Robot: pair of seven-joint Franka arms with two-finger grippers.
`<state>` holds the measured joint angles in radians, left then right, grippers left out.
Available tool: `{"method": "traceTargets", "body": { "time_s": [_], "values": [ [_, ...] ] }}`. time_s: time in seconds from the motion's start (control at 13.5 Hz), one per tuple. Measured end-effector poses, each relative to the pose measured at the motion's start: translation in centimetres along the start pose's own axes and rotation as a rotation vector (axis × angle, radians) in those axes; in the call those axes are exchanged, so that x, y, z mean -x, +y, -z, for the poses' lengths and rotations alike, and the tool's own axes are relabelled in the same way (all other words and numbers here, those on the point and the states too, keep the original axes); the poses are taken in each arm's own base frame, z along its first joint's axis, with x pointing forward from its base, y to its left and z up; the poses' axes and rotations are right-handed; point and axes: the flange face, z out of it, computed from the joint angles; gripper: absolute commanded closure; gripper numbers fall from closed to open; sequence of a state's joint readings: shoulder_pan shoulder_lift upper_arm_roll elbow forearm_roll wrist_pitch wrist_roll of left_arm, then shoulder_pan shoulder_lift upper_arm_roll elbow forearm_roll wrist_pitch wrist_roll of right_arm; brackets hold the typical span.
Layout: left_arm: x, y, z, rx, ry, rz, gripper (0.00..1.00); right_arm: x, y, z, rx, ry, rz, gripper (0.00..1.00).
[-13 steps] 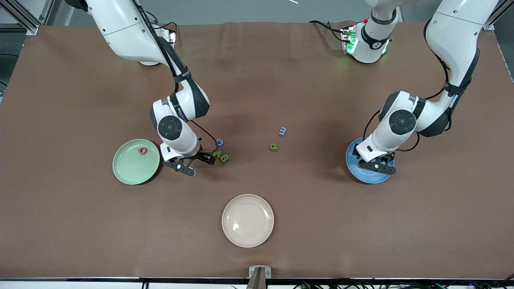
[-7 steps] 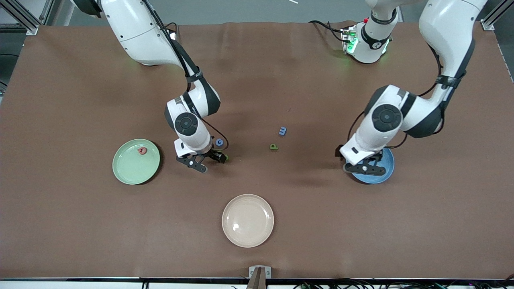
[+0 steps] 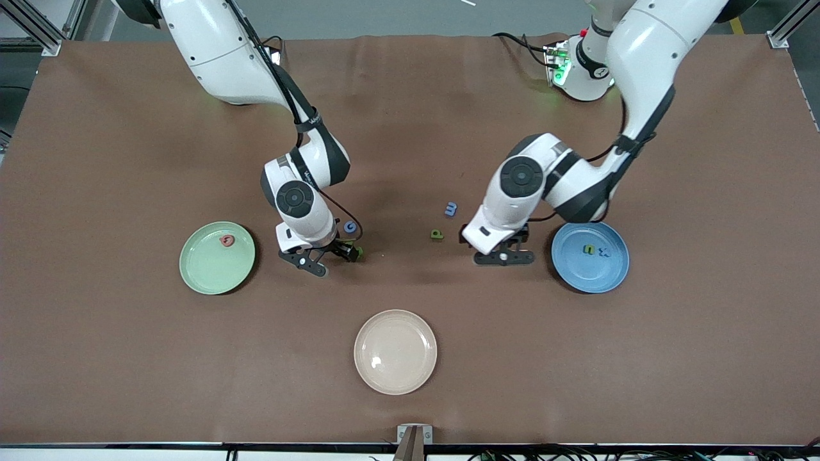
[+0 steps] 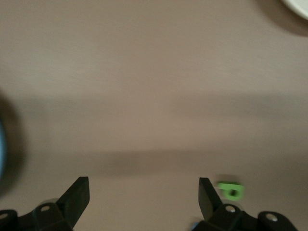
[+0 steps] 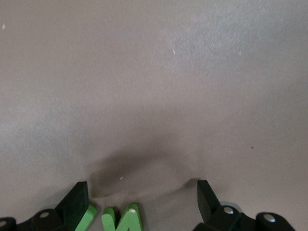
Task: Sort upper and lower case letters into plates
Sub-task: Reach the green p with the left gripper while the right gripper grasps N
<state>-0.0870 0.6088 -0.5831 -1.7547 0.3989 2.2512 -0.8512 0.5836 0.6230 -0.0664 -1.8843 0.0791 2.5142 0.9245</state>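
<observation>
My right gripper is open and low over two green capitals; in the right wrist view they lie between my right gripper's jaws. A blue capital lies just beside them, farther from the front camera. My left gripper is open and empty over bare table between the green small letter and the blue plate; that letter shows in the left wrist view beside my left gripper. The blue m lies nearby. The blue plate holds a green small letter and the blue x. The pale green plate holds the red capital.
A cream-beige plate stands nearer the front camera, midway along the table; its rim shows in a corner of the left wrist view. The brown mat covers the table.
My left arm has swung from over the blue plate toward the middle, uncovering the two letters in that plate. My right gripper has come a little lower over the green capitals.
</observation>
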Motion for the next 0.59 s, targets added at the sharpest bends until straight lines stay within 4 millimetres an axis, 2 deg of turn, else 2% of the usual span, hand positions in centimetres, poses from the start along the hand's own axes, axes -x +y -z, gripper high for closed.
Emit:
{"method": "traceTargets", "body": {
  "time_s": [0.15, 0.3, 0.45, 0.52, 0.59],
  "values": [
    [1.2, 3.6, -0.9, 0.020, -0.012, 0.012, 0.00, -0.6, -0.2, 0.5, -0.007, 0.009, -0.004, 0.00],
    [2.5, 6.1, -2.5, 0.024, -0.031, 0.016, 0.00, -0.8, -0.3, 0.7, -0.008, 0.013, -0.002, 0.00],
    [3.2, 7.2, -4.2, 0.016, -0.050, 0.018, 0.00, -0.7, -0.3, 0.5, -0.003, 0.014, 0.004, 0.00],
    [3.5, 7.5, -4.9, 0.013, -0.060, 0.015, 0.03, -0.7, -0.2, 0.4, 0.001, 0.017, 0.010, 0.00],
    [3.8, 7.8, -5.6, 0.012, -0.067, 0.011, 0.09, -0.6, -0.2, 0.3, 0.003, 0.018, 0.013, 0.00]
  ]
}}
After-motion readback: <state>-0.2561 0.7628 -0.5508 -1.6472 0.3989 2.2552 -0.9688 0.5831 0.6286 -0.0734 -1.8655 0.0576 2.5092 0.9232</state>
